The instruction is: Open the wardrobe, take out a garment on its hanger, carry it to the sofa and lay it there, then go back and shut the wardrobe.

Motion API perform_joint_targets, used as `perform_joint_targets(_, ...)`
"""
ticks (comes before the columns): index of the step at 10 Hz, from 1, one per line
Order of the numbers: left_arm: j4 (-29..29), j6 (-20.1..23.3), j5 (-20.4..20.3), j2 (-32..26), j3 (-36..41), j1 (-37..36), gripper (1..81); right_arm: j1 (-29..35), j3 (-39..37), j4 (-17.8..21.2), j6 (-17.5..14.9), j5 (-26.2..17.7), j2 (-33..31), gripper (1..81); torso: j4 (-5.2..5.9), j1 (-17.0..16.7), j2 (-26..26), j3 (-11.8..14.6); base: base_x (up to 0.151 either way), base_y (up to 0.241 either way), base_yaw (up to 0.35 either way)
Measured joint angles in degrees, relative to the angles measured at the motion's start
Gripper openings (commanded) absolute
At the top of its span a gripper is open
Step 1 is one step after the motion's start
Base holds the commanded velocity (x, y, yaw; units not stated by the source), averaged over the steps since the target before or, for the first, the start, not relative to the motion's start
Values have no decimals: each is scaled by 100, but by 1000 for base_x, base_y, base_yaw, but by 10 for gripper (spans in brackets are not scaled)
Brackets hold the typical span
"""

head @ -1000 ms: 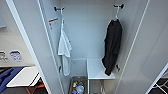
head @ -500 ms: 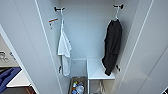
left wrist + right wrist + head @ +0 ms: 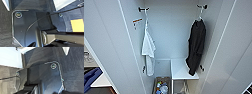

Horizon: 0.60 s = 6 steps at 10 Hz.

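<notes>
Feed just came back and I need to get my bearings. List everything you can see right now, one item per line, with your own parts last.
wardrobe: one, white, doors open, straight ahead.
garment: one, black, hanging at the right inside the wardrobe.
hanger: one, white, hooked on the upper right peg, carrying the garment.
white shirt: one, hanging from the upper left peg.
shelf: one, white, low inside the wardrobe, below the garment.
basket: one, on the wardrobe floor, holding mixed small items.
blue cloth: one, far left, outside the wardrobe.
yellow patch: one, in the left wrist view.
dark base plate: one, in both wrist views, robot's own.
</notes>
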Motion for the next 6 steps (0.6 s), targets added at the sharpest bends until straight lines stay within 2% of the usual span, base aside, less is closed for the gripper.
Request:
perform_joint_targets(3, 5, 2, 154, 352, -595, 24, 811, -555, -992, -290, -33, 0, 870, 811, 0, -2, -2, 2, 0, 0, 0)
perform_joint_targets(6, 11, 0, 233, 617, -1058, 13, 811, -623, -2136, -347, -44, -17, 1412, 811, 0, -6, -7, 5, 0, 0, 0)
